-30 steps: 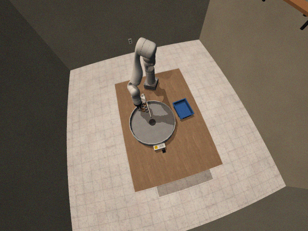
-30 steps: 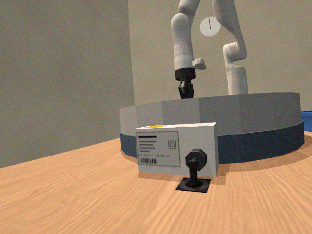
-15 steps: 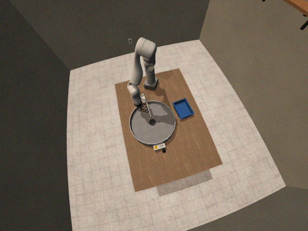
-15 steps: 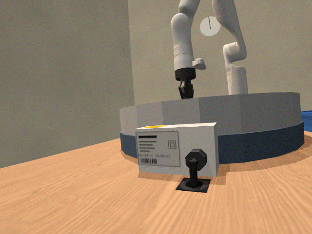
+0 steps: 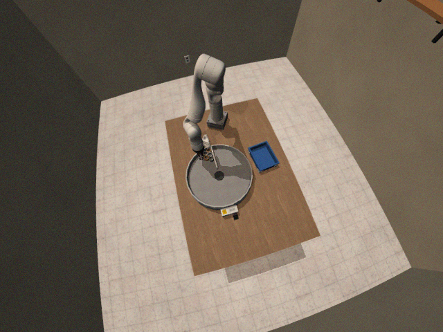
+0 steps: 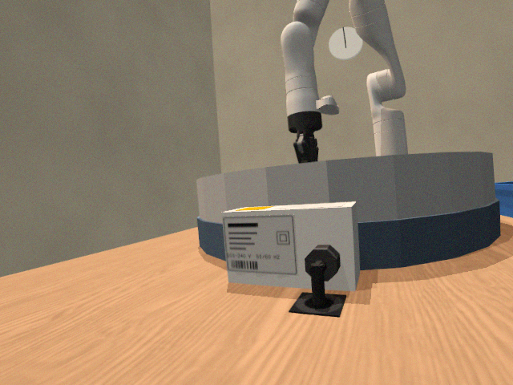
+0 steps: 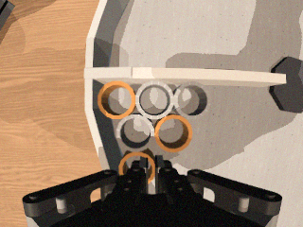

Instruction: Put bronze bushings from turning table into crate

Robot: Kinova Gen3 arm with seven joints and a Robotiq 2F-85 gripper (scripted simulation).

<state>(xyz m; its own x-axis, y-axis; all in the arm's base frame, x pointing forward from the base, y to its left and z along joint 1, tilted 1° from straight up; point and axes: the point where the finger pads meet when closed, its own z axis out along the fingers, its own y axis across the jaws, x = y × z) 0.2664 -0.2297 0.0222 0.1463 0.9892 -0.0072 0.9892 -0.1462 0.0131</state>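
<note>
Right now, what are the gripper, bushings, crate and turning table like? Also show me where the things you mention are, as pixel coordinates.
Gripper (image 5: pixel 201 157) (image 6: pixel 308 160) (image 7: pixel 151 165): shut on nearest bronze bushing (image 7: pixel 120 166).
Other two bronze bushings (image 7: pixel 116 83): upright.
Three steel bushings (image 5: pixel 211 158) (image 7: pixel 154 83): upright.
Crate (image 5: pixel 264 157) (image 6: pixel 504 194): open-topped, empty.
Turning table (image 5: pixel 214 189) (image 6: pixel 373 190) (image 7: pixel 227 118): holding bushings; can't tell if spinning.

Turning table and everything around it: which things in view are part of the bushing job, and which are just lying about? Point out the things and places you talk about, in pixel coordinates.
Part of the job:
- bronze bushings (image 7: pixel 159 134)
- steel bushings (image 7: pixel 138 100)
- turning table (image 5: pixel 219 194) (image 6: pixel 373 188)
- blue crate (image 5: pixel 264 157) (image 6: pixel 503 199)
- gripper (image 5: pixel 201 157) (image 6: pixel 308 160) (image 7: pixel 151 165)

Just there:
- white labelled box (image 5: pixel 229 210) (image 6: pixel 325 232)
- wall clock (image 6: pixel 337 44)
- wall outlet (image 5: pixel 187 59)
</note>
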